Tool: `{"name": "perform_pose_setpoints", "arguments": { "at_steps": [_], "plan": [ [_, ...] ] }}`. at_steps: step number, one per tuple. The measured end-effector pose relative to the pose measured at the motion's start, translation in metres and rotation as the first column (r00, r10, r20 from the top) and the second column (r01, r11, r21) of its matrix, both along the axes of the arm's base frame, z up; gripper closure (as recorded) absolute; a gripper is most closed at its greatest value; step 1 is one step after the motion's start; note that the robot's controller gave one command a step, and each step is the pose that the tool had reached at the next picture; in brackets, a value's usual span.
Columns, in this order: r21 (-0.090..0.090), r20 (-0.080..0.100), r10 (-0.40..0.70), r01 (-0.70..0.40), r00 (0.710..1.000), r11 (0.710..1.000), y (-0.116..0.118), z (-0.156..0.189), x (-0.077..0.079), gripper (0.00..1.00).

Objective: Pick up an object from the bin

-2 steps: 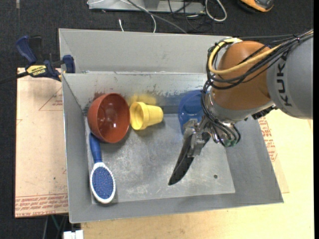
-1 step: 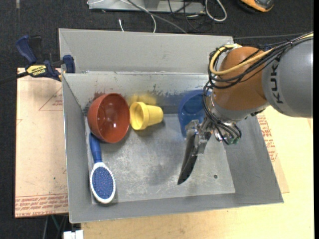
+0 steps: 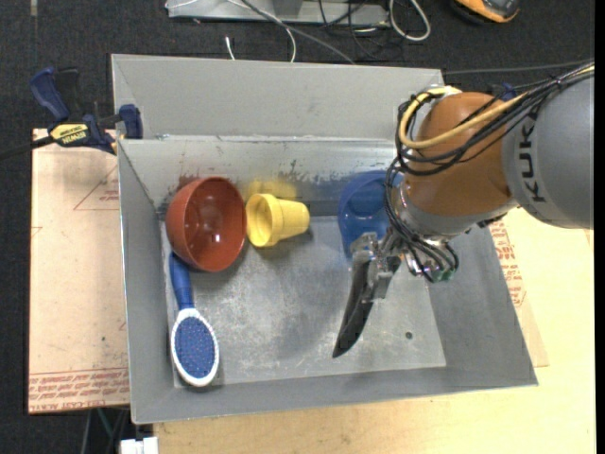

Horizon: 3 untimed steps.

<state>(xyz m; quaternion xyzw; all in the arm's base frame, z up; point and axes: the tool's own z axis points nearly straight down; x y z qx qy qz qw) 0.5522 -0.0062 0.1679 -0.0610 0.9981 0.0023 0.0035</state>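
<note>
claw (image 3: pixel 340 346) hanging at lower centre, seemingly closed on nothing | blue cup (image 3: pixel 359 211) lying just above: likely light, stiff, slick; rim offering best hold

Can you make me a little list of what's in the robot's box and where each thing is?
bin: grey metal
red bowl: back left, tipped up, inside showing
yellow cup: on its side, just right of the bowl
blue cup: at the back, partly behind the arm
blue brush: front left, along the wall
gripper: middle, black fingers pointing down toward the front
holding: seemingly nothing
</note>
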Motion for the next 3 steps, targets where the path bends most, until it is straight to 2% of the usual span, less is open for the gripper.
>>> {"name": "perform_pose_setpoints", "arguments": {
  "at_steps": [1, 2, 3],
  "plan": [
    [-0.001, -0.001, 0.237, -0.237, 0.971, 0.971, 0.005, 0.004, -0.016, 1.00],
    [0.002, 0.003, 0.126, -0.126, 0.992, 0.992, 0.016, -0.004, -0.052, 1.00],
    [-0.001, 0.005, 0.243, -0.243, 0.970, 0.970, -0.002, -0.010, 0.050, 1.00]
  ]
}}
